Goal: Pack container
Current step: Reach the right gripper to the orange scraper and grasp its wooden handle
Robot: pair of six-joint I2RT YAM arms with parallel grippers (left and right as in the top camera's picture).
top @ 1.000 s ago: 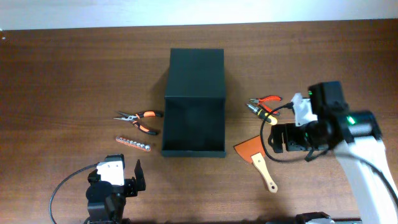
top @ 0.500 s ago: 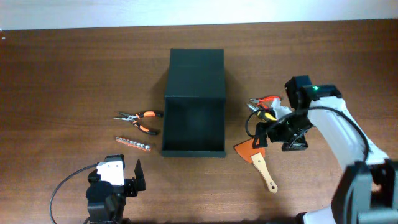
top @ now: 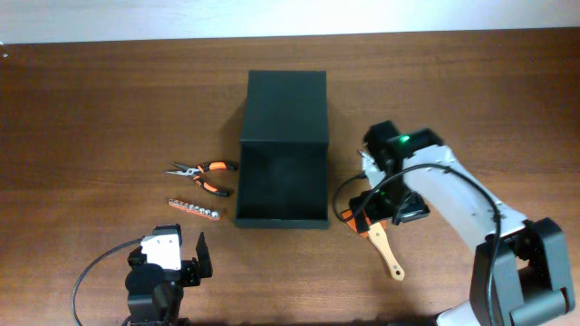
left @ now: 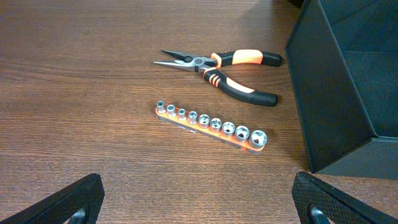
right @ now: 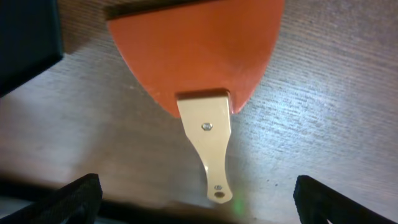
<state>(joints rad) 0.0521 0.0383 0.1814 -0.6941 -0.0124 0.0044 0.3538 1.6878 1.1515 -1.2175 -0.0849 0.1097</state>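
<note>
The dark green-black container [top: 283, 186] lies open in the middle of the table, its flap lid [top: 286, 107] folded back; its wall shows in the left wrist view [left: 339, 93] and a corner in the right wrist view [right: 25, 43]. My right gripper [top: 373, 211] is open and hovers low over a scraper with an orange blade [right: 193, 50] and a wooden handle [right: 208, 155]. The handle [top: 390, 255] lies between the open fingers [right: 74, 199], untouched. My left gripper [top: 172, 254] is open and empty near the front edge, left of the container.
Orange-and-black long-nose pliers [top: 204, 172] [left: 217, 65] and an orange rail of sockets [top: 193, 210] [left: 211, 124] lie left of the container. The right arm [top: 444, 190] covers the spot right of the container where small tools lay.
My right arm has swung left and down, from beside the small red pliers and the screwdriver to over the scraper, and now hides those tools. The left arm has not moved.
</note>
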